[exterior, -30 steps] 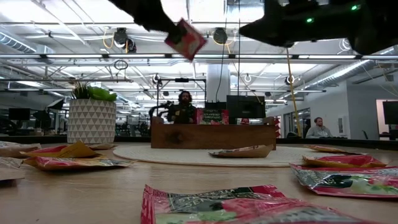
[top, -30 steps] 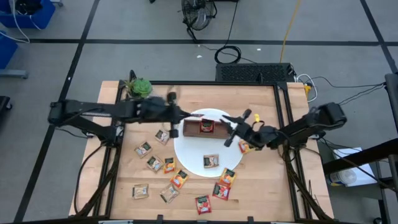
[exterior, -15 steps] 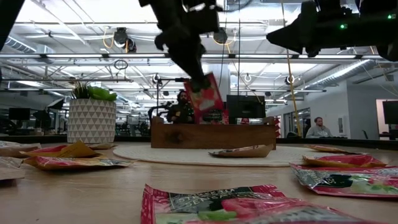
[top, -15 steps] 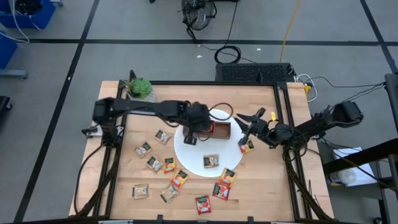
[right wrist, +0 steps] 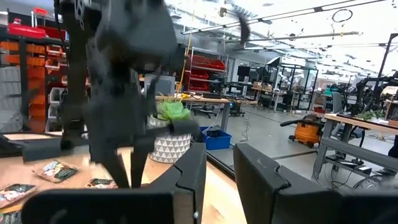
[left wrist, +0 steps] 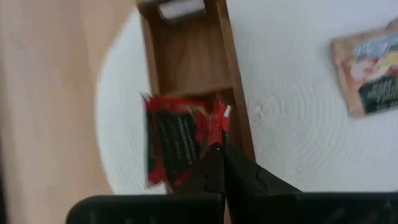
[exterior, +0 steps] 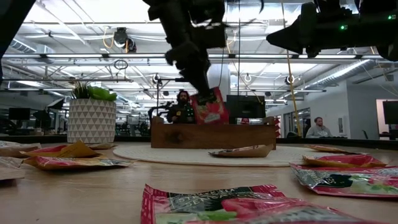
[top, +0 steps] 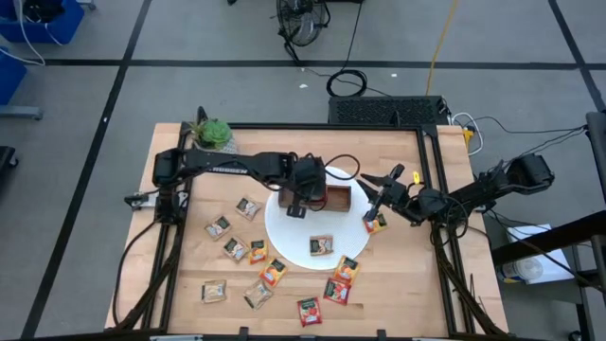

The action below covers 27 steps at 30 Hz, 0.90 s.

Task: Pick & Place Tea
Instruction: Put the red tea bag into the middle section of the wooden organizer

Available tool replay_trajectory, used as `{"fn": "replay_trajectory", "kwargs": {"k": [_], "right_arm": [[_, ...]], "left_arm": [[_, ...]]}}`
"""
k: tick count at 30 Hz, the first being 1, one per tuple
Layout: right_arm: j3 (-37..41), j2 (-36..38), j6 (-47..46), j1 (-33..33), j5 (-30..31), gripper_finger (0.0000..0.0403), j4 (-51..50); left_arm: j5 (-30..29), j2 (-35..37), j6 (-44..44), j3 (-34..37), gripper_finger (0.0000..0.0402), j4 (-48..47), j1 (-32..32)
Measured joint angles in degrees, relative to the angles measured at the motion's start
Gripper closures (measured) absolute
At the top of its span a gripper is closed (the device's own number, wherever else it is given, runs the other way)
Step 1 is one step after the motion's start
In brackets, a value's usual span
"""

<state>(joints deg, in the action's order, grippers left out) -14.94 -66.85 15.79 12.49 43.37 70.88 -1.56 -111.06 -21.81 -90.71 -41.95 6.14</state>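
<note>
Open workshop: grey floor (top: 237, 95) around the wooden table (top: 312, 284), red shelving (right wrist: 205, 68) behind it, bright ceiling lights (exterior: 93, 18) overhead.

My tray (top: 327, 197) sat on the plate (top: 284, 232) mid-counter (top: 398, 284); loose sachets (top: 237, 250) lay left and in front, a plant (top: 212, 133) behind-left.

Wooden table (top: 398, 284) carries white plate (top: 289, 242), potted plant (top: 210, 133) (corner), scattered tea sachets (top: 237, 249)
</note>
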Motion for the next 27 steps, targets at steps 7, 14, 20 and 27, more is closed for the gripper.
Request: {"fn": "replay_trajectory", "kwargs": {"k": [7,14,20,27], "right_arm": [[0.0,0.0,0.0,0.0,0.0,0.033,0.0],[0.0,0.0,0.0,0.0,0.0,0.033,0.0],[0.0,0.0,-0.1,0.0,0.0,0.033,0.0],[-0.1,0.0,-0.1,0.0,0.0,0.033,0.0]], "left_arm": [[0.0,-0.9,0.9,0.1,0.0401,-0.4,0.3],[0.0,-0.9,1.4,0.1,0.0401,-0.3,0.7],[0.0,-2.2,1.4,0.1,0.0401,1.3,0.6],[0.0,-3.5,1.5,0.1,0.0401,1.5,0.7]]}}
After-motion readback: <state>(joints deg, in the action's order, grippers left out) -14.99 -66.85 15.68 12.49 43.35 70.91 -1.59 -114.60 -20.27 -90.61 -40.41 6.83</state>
